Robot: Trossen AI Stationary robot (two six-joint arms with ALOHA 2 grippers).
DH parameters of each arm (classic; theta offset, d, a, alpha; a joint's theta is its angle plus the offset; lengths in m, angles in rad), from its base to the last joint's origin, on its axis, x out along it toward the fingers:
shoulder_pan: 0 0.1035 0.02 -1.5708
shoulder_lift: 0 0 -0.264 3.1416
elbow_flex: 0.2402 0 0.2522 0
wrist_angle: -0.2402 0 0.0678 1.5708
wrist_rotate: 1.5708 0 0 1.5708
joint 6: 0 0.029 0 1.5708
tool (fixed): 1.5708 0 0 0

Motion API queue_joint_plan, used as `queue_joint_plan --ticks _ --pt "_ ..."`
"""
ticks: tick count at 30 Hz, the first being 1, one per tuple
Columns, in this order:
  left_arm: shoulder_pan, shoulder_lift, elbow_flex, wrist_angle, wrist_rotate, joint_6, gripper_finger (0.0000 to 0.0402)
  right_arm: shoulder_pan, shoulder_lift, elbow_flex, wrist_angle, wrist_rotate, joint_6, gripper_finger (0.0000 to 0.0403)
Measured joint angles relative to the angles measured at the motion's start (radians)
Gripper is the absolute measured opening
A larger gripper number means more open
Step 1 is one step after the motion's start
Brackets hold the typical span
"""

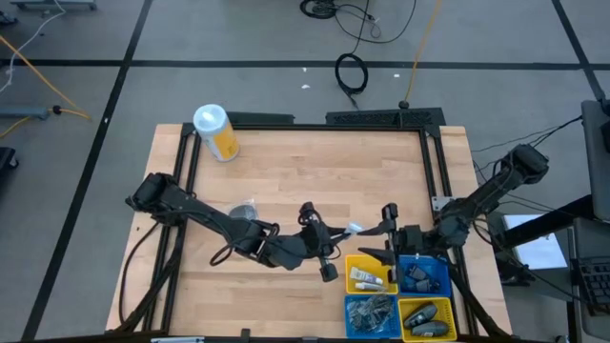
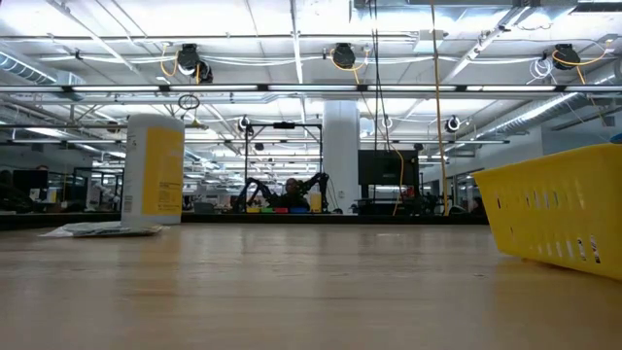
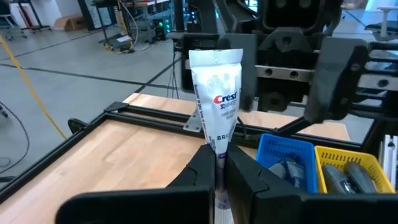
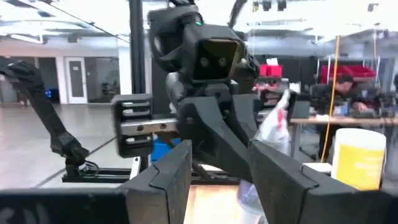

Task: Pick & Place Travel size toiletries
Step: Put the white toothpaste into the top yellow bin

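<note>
White toothpaste tube (image 3: pixel 217 99), red lettering, crimped flat end up, pinched by left tool (image 3: pixel 219 171).

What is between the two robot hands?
A white toothpaste tube. The left gripper pinches its bottom end, and the right gripper faces it, open. Both wrist views show it.

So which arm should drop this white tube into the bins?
Right, probably, after the left hands it over. The left gripper is shut on the white tube just beside the bins. The right gripper stands open and empty, facing it.
</note>
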Motion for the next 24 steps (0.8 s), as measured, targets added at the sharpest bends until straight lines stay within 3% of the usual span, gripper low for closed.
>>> queue_joint_plan --ticks 7,13,24 --pt "0.0 0.0 0.0 -0.008 -0.011 0.007 0.0008 0.04 -0.001 0.0 0.134 0.001 -0.154 0.015" --pt "0.0 0.0 0.0 -0.02 -0.024 0.005 0.0004 0.014 0.0 0.0 0.071 0.097 -0.109 0.015" --pt "0.009 0.0 0.0 -0.021 -0.025 -0.005 0.0004 -0.045 0.0 0.0 0.057 0.077 -0.051 0.015"
